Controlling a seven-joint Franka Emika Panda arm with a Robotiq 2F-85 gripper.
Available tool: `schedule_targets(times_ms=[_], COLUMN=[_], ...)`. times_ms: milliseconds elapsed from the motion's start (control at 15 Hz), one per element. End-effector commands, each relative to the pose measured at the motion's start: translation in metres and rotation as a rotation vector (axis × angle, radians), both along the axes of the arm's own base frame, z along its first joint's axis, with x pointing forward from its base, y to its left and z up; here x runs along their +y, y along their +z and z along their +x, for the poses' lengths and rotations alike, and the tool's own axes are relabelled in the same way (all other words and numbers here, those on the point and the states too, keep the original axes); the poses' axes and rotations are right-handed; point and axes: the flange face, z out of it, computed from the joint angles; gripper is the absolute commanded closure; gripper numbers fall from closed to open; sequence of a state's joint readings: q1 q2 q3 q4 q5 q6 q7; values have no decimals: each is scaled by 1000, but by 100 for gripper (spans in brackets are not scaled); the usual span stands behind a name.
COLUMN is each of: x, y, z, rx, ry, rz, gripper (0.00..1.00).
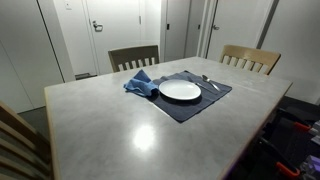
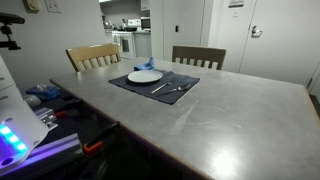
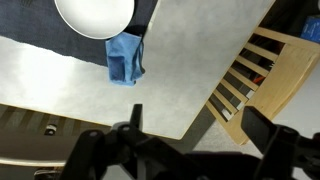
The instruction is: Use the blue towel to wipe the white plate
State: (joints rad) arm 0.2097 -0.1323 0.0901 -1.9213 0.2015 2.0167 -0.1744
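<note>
The white plate (image 1: 180,90) sits on a dark placemat (image 1: 192,106) near the far side of the grey table (image 1: 120,125). The blue towel (image 1: 141,84) lies crumpled against the plate's edge. Both also show in the other exterior view, plate (image 2: 145,76) and towel (image 2: 149,66). In the wrist view the plate (image 3: 95,15) is at the top and the towel (image 3: 125,58) lies just below it. My gripper (image 3: 197,125) is open and empty, high above the table's edge, well apart from the towel. It does not show in either exterior view.
Cutlery (image 1: 210,84) lies on the placemat beside the plate. Two wooden chairs (image 1: 133,57) (image 1: 250,58) stand at the far side; both show in the wrist view (image 3: 265,75). Equipment clutter (image 2: 45,105) stands beside the table.
</note>
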Motion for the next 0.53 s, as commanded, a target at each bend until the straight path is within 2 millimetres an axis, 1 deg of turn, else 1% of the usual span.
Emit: schedule_targets(times_ms=[0, 133, 267, 467], x=[-2, 1, 4, 13], y=[-22, -44, -65, -100], z=[55, 79, 99, 122], rx=[11, 43, 64, 89], ry=[10, -32, -72, -135], rz=[66, 74, 67, 84], gripper=[0, 0, 0, 0])
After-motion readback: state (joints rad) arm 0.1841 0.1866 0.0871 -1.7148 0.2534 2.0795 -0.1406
